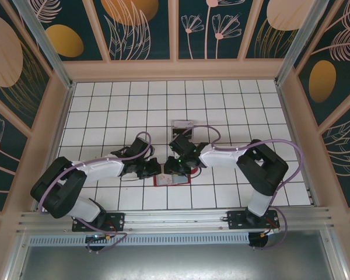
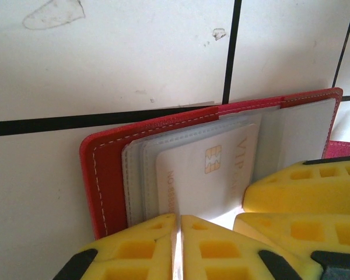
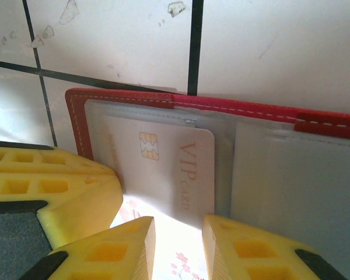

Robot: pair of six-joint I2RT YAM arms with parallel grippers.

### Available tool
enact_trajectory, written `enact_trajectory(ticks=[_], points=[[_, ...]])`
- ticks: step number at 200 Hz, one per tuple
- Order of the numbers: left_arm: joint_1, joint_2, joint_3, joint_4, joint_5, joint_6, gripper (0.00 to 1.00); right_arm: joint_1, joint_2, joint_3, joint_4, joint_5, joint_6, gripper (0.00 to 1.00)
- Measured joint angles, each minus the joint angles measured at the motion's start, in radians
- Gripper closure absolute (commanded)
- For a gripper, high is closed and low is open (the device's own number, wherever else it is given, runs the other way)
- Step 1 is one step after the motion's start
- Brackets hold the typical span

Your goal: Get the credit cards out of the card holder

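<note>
steadiness first: red card holder point(image 1: 161, 182) lies unfolded at six o'clock of the table point(image 1: 105, 105) centre, left gripper point(image 2: 176, 245) pressed closed, what it pinches unclear, right gripper point(image 3: 178, 245) parted partway and empty, so i'd straddle the vip card point(image 3: 163, 169) edge at twelve o'clock, pinch, and draw straight back.

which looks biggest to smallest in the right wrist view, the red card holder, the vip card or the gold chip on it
1. red card holder, the widest, running off the right edge
2. VIP card, well within the holder's outline
3. gold chip, a small patch on the card
</note>
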Motion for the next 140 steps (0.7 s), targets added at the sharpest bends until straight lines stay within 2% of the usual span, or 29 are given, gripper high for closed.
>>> enact_trajectory(ticks=[71, 140], points=[[0.0, -0.001, 0.003, -0.015, -0.008, 0.006, 0.85, 0.0, -0.026, 0.006, -0.057, 0.036, -0.008, 0.7], [0.0, -0.001, 0.007, -0.024, -0.015, 0.009, 0.87, -0.02, -0.051, -0.037, -0.032, 0.024, -0.008, 0.76]])
